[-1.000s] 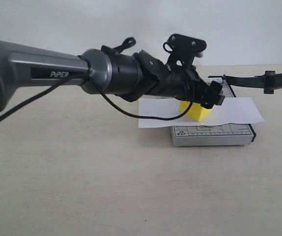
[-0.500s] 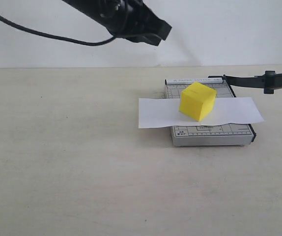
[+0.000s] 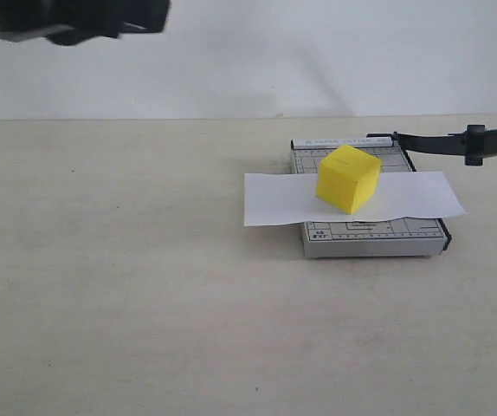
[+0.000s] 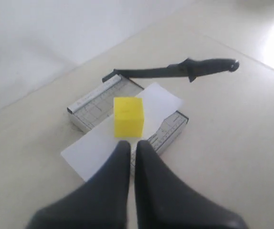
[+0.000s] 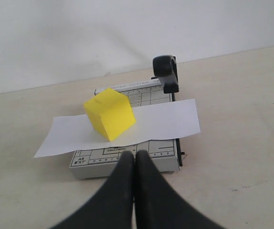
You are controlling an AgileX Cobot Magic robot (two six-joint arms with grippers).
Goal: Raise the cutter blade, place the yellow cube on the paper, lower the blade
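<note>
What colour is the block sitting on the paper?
The cube is bright yellow, clearest in the right wrist view.

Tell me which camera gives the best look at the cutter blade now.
The left wrist view: the cutter blade shows whole, hinge to handle, clear of the paper. The exterior view shows the blade side-on, handle cut by the frame edge. The right wrist view sees the blade end-on, mostly handle.
</note>
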